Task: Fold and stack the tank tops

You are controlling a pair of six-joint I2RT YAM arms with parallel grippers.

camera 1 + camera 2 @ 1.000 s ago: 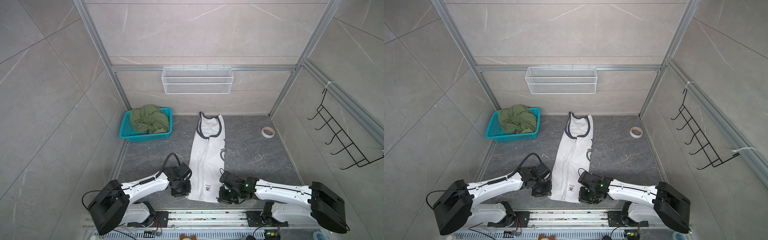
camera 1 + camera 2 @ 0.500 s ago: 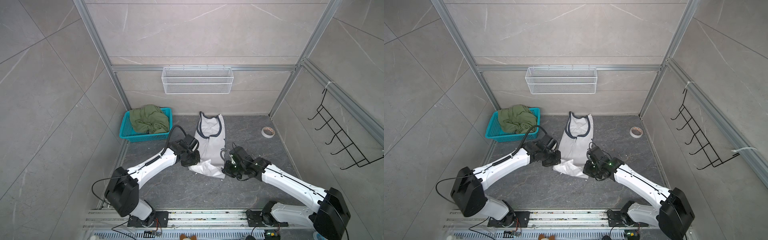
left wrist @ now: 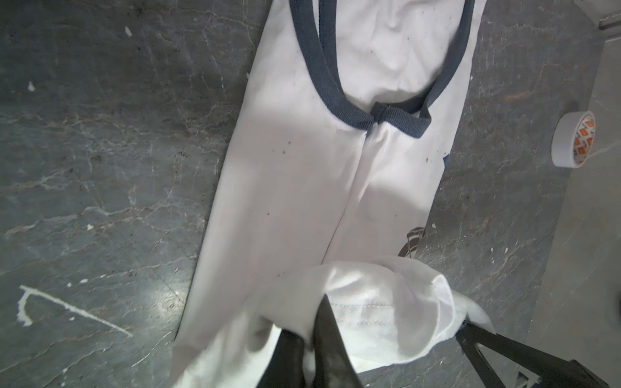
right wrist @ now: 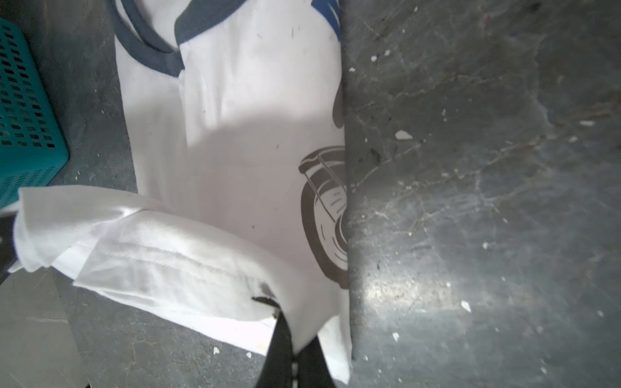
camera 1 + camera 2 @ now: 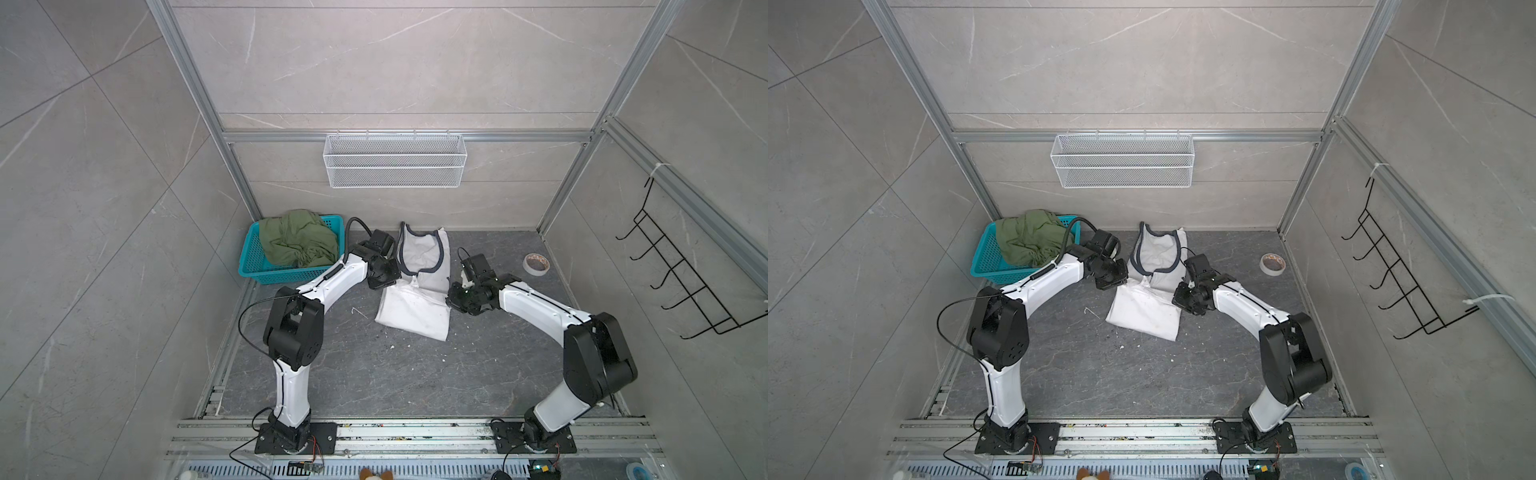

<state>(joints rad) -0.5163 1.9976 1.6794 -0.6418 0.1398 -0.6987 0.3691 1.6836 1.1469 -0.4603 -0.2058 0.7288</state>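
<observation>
The white tank top (image 5: 415, 309) (image 5: 1148, 307) lies mid-floor with its hem end doubled back toward the dark-trimmed neck. My left gripper (image 5: 388, 281) (image 5: 1116, 280) is shut on the hem's left corner, and in the left wrist view the fingers (image 3: 327, 339) pinch bunched white cloth (image 3: 295, 168). At the right corner my right gripper (image 5: 456, 297) (image 5: 1182, 300) is also shut on the hem (image 4: 188, 265), with a round badge print (image 4: 327, 215) at the folded edge. The olive green tank top (image 5: 297, 241) (image 5: 1027, 239) sits crumpled in the basket.
A teal basket (image 5: 266, 275) (image 5: 990, 272) stands at the back left, against the left arm's elbow side. A tape roll (image 5: 536, 264) (image 5: 1272, 264) (image 3: 573, 139) lies at the back right. A wire shelf (image 5: 395, 166) hangs on the back wall and a hook rack (image 5: 681, 282) on the right wall.
Both grippers have carried the white top's hem from the near edge of the floor back toward the neck, doubling the cloth over itself. Both arms now reach far out.
</observation>
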